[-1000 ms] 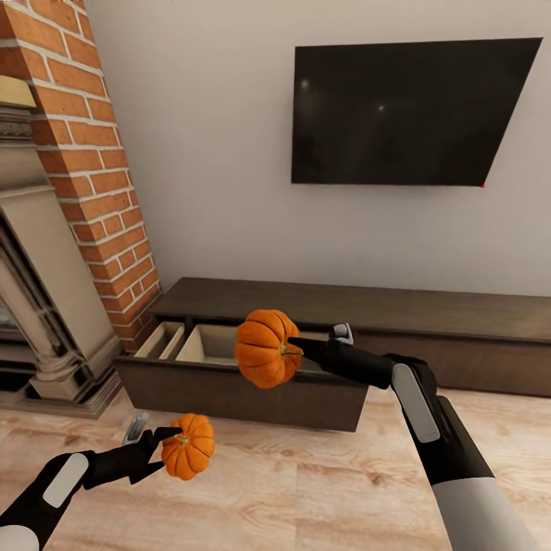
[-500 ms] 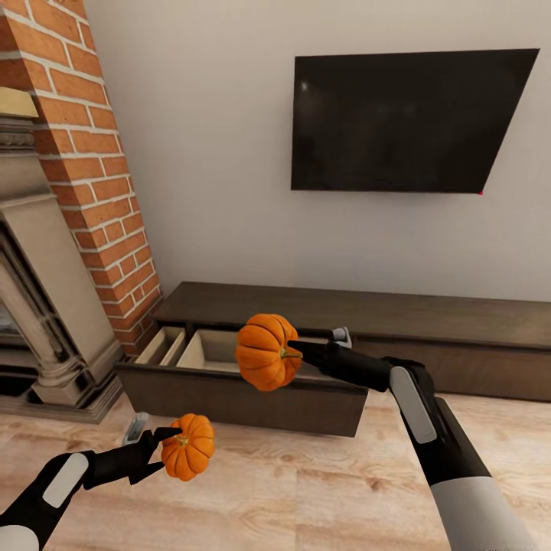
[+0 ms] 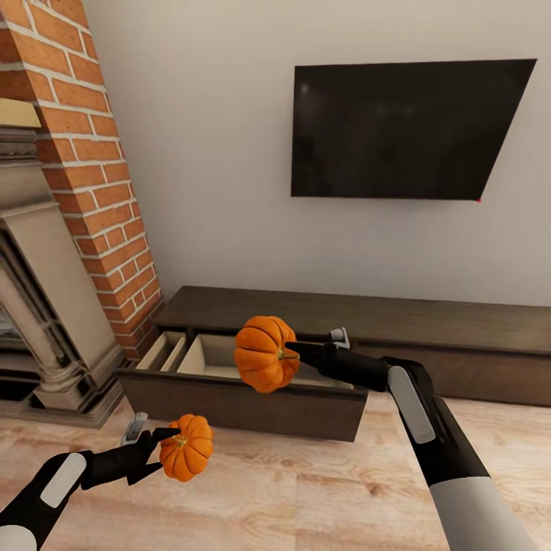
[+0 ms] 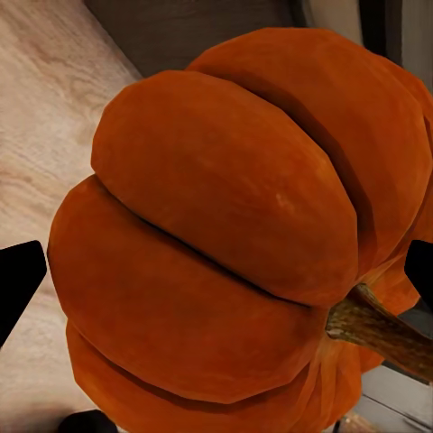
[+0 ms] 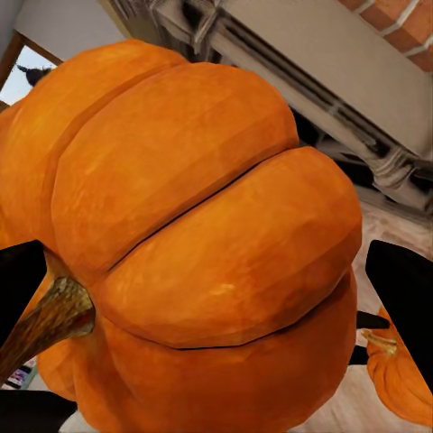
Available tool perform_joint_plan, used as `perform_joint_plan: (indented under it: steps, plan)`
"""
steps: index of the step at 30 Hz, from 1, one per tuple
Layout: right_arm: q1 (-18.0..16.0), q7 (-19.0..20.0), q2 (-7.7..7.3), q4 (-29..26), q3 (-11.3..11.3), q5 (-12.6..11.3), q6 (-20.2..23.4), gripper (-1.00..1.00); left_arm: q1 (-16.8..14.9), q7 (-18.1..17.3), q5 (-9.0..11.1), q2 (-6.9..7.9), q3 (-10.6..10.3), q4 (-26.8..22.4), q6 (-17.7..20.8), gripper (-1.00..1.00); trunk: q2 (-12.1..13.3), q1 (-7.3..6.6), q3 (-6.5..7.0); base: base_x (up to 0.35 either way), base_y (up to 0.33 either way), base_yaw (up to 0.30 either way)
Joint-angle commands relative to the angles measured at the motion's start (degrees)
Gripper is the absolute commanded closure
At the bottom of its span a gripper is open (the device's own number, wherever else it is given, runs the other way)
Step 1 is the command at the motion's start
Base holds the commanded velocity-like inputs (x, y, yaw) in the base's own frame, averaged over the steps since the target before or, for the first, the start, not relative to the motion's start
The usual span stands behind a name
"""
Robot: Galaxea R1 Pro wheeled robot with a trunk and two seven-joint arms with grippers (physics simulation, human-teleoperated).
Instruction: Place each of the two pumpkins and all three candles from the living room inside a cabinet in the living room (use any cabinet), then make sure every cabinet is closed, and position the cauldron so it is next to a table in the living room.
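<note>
Over the open drawer, right hand grips pumpkin

I see two matt, ribbed orange pumpkins, a dark-brown wooden cabinet with pale tan drawer lining, rough red brick, pale wood-grain floor, and a glossy black screen.

**Pumpkin between my right fingers**

I held a ribbed orange pumpkin in my right gripper, its brown stem beside one dark fingertip. A second pumpkin and the stone fireplace showed behind.
</note>
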Motion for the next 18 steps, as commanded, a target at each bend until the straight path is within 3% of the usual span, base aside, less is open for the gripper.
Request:
perform_joint_plan:
  steps: [1,6,11,14,18]
  plan:
    - [-0.04,-0.08,0.0,0.06,0.1,0.01,0.23,1.0,-0.03,-0.16,-0.34,-0.03,0.18,-0.02,0.33,1.0,0.39,-0.23,0.13,0.0,0.0,0.0]
    - [-0.04,-3.8,0.05,0.1,0.22,0.11,0.26,1.0,-0.03,-0.15,-0.59,-0.03,0.09,-0.18,0.41,1.0,2.4,-1.33,1.03,0.0,0.0,0.0]
    - [-0.04,-10.93,0.12,0.01,0.3,0.08,0.41,1.0,-0.09,0.06,-0.75,0.12,0.02,-2.42,1.65,1.0,4.4,-2.43,1.93,0.0,0.0,0.0]
    - [-0.04,-14.45,0.14,-0.09,0.28,0.08,0.47,1.0,-0.24,0.28,-0.24,0.97,0.09,-6.82,3.08,1.0,5.61,-3.09,2.47,0.0,0.0,0.0]
    - [-0.04,-15.92,0.2,-0.03,0.3,0.13,0.37,1.0,-0.38,0.36,0.08,1.75,0.18,-13.36,3.56,1.0,7.21,-3.97,3.18,0.0,0.0,0.0]
